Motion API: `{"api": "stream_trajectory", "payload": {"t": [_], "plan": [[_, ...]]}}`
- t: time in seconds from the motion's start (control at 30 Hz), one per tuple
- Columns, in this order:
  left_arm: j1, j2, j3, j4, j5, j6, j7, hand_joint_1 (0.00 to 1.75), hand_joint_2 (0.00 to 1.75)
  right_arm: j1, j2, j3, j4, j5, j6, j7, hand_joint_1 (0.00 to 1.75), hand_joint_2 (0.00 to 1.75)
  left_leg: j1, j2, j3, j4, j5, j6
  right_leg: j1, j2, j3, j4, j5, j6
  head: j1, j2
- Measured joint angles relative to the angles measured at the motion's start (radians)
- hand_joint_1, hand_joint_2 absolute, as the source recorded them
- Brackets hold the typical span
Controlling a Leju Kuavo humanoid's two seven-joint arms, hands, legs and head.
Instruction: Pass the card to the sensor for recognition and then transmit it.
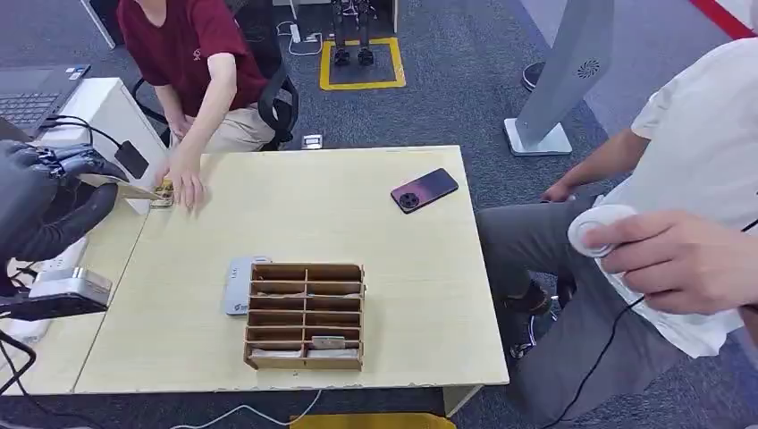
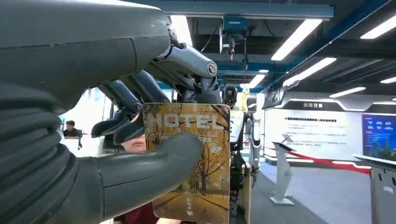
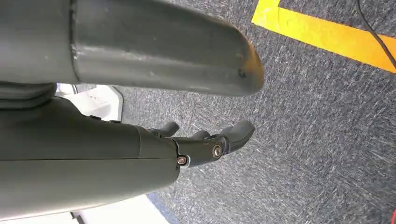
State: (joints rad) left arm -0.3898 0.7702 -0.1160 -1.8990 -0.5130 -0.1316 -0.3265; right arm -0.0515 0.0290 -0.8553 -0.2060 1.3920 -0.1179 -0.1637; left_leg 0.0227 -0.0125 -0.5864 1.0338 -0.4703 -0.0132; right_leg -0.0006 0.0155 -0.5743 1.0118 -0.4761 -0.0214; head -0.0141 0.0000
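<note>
My left hand [image 1: 55, 189] is raised at the table's far left and pinches a card [image 1: 134, 189] that pokes out toward the middle. Up close, the card [image 2: 205, 186] carries an autumn-tree picture and the word HOTEL, clamped between the thick thumb [image 2: 140, 168] and the dark fingers [image 2: 126, 126]. The grey card sensor [image 1: 236, 286] lies flat on the table, well nearer me than the card, touching the left side of a wooden slotted box [image 1: 306, 315]. My right hand [image 3: 205, 142] hangs over the carpet, fingers apart and holding nothing.
A person in a red shirt sits behind the table with a hand [image 1: 186, 183] beside a small stack of cards [image 1: 162, 193]. A dark phone [image 1: 424, 189] lies at the far right of the table. A seated person on the right holds a white controller [image 1: 597, 229].
</note>
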Motion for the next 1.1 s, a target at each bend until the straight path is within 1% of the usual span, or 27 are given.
{"api": "stream_trajectory", "payload": {"t": [0.17,0.33,0.37,0.4,0.43,0.47,0.53,0.57,0.6,0.67,0.77,0.83,0.93,1.1], "plan": [[-0.085,0.039,0.002,-0.002,0.08,-0.052,0.026,1.75,1.75,0.0,0.001,-0.001,0.0,0.002,0.002,0.004,0.0,0.0,0.0,0.0,0.0,0.0,0.0,0.0,0.0,0.0,0.0,0.0,0.0,0.0,0.0,0.0],[-0.14,0.056,0.002,-0.004,0.068,-0.072,0.046,1.75,1.75,0.0,0.004,-0.005,0.0,0.001,0.0,0.002,0.0,0.0,0.0,0.0,0.0,0.0,0.0,0.0,0.0,0.0,0.0,0.0,0.0,0.0,0.0,0.0],[-0.145,0.057,0.002,-0.004,0.041,-0.068,0.07,1.75,1.75,0.0,0.004,-0.006,0.0,0.001,0.0,0.002,0.0,0.0,0.0,0.0,0.0,0.0,0.0,0.0,0.0,0.0,-0.001,0.0,0.0,0.0,0.0,0.0],[-0.146,0.055,0.0,-0.003,-0.007,-0.058,0.111,1.75,1.75,-0.001,0.005,-0.006,0.0,0.003,0.001,0.002,0.0,0.0,0.0,0.0,0.0,0.0,0.0,0.0,0.0,0.0,-0.002,-0.001,0.0,0.0,0.001,0.0],[-0.151,0.042,-0.006,0.03,-0.13,-0.009,0.189,1.75,1.75,-0.001,0.007,-0.006,0.0,0.01,0.002,0.003,0.0,0.0,-0.001,0.0,0.0,0.0,0.0,0.0,-0.001,0.0,-0.004,-0.001,0.0,0.0,-0.001,0.0],[-0.172,0.014,-0.024,0.093,-0.284,0.067,0.239,1.75,1.75,-0.001,0.008,-0.006,0.0,0.017,0.001,0.004,0.0,0.0,-0.002,-0.001,0.0,0.0,0.0,0.0,-0.002,0.0,-0.004,0.0,0.0,0.0,0.0,0.0],[-0.225,-0.048,-0.071,0.269,-0.519,0.196,0.3,1.75,1.75,-0.008,0.012,-0.006,0.0,0.029,0.002,0.005,0.0,0.0,-0.002,-0.003,0.0,0.0,0.002,0.0,-0.002,-0.003,-0.003,0.0,0.0,0.0,0.0,0.0],[-0.252,-0.078,-0.096,0.367,-0.575,0.233,0.311,1.75,1.75,-0.013,0.013,-0.006,0.0,0.036,0.003,0.009,0.0,0.0,-0.001,-0.003,-0.001,0.0,0.004,-0.002,-0.002,-0.003,-0.002,0.001,0.001,-0.001,-0.002,0.0],[-0.276,-0.107,-0.117,0.458,-0.574,0.253,0.314,1.75,1.75,-0.017,0.014,-0.006,0.0,0.04,0.004,0.013,0.0,0.0,-0.001,-0.003,0.0,0.0,0.004,-0.002,-0.002,-0.003,-0.002,0.001,0.003,-0.002,-0.001,0.0],[-0.308,-0.155,-0.144,0.597,-0.564,0.27,0.314,1.75,1.75,-0.022,0.015,-0.006,0.0,0.04,0.006,0.016,0.0,0.0,-0.002,-0.002,-0.001,0.0,0.006,-0.002,-0.002,-0.002,-0.002,0.002,0.004,-0.002,-0.001,0.0],[-0.333,-0.201,-0.163,0.716,-0.558,0.274,0.314,1.75,1.75,-0.022,0.015,-0.006,0.0,0.04,0.006,0.017,0.0,0.0,-0.002,0.001,-0.002,0.0,0.006,-0.002,-0.002,0.002,-0.005,0.002,0.006,-0.001,-0.002,0.0],[-0.346,-0.221,-0.172,0.764,-0.558,0.274,0.314,1.75,1.75,-0.022,0.015,-0.006,0.0,0.04,0.006,0.017,0.0,0.0,-0.002,0.001,-0.003,0.0,0.006,-0.002,-0.002,0.002,-0.005,0.001,0.006,-0.001,-0.002,0.0],[-0.36,-0.24,-0.181,0.808,-0.557,0.274,0.314,1.75,1.75,-0.022,0.015,-0.006,0.0,0.04,0.006,0.017,0.0,0.0,-0.002,0.001,-0.003,0.0,0.005,-0.001,-0.002,0.002,-0.006,0.001,0.006,-0.001,-0.002,0.0],[-0.367,-0.257,-0.19,0.844,-0.555,0.274,0.314,1.75,1.75,-0.022,0.015,-0.006,0.0,0.04,0.006,0.017,0.0,0.0,-0.002,0.001,-0.004,0.0,0.005,-0.002,-0.002,0.002,-0.007,0.001,0.006,-0.001,-0.002,0.0]]}}
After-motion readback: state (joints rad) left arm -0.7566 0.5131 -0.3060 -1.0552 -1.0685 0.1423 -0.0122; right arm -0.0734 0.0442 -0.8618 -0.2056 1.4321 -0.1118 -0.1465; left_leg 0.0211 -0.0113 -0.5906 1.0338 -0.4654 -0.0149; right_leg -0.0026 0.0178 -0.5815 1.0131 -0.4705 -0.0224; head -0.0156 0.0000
